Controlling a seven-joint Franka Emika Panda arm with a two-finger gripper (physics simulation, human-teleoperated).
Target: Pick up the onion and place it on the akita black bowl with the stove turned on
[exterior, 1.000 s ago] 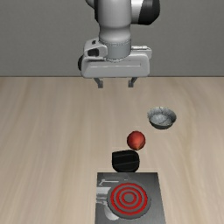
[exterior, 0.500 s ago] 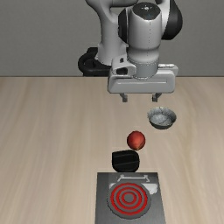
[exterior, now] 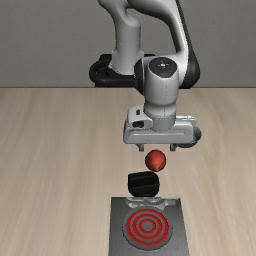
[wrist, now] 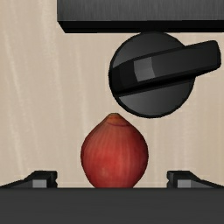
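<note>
Pale wood-grain table (exterior: 50, 150) under a flat grey wall (exterior: 40, 40), simulator render. In the exterior view, the white and grey arm (exterior: 135, 50) bends down to a blocky grey gripper (exterior: 158, 148) poised directly above the onion (exterior: 155, 160). The onion rests on the table, apart from the akita black bowl (exterior: 143, 183), which sits behind it and to the right. This view gives the full line of onion, stove knob and stove, and it shows the burner (exterior: 147, 228) as bright red concentric rings on a dark square plate, so the stove reads as lit. The knob appears as a squat, matt black form.

The wrist view looks straight down on the onion (wrist: 115, 151) and reveals its shape: a smooth reddish bulb, broad at the base and drawn to a small point, with faint lengthwise streaks. The gripper (wrist: 114, 179) is spread wide; its dark fingertips (wrist: 39, 179) stand one on each side of the onion with bare wood between each tip and the skin, touching nothing. Beyond the onion, the stove knob shows as a dark round disc crossed by a slightly lighter band, and past it the stove's flat black edge (wrist: 140, 16). The burner's glow cannot be judged from this view.
</note>
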